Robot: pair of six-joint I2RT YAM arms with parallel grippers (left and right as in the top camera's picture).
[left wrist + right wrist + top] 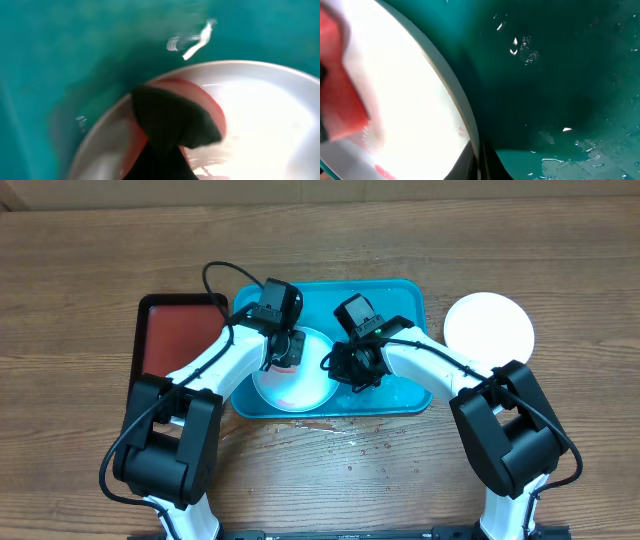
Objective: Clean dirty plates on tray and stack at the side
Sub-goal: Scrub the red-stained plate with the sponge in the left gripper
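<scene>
A pale, light cyan plate (300, 390) lies in the left part of the turquoise tray (400, 300). My left gripper (285, 352) is over the plate's far part, shut on a dark wiping pad (170, 120). The pad presses its red underside (210, 102) on the plate (260, 115). My right gripper (348, 368) is shut on the plate's right rim; in the right wrist view the rim runs between its fingers (479, 162). The plate (405, 95) shows red (345, 110) at its left. A white plate (488, 328) lies on the table right of the tray. No yellow-green plate shows.
A dark red, black-rimmed tray (178, 340) lies just left of the turquoise tray. The turquoise tray's floor (555, 75) is wet, with water drops (590, 150) near my right gripper. Wooden table lies all round.
</scene>
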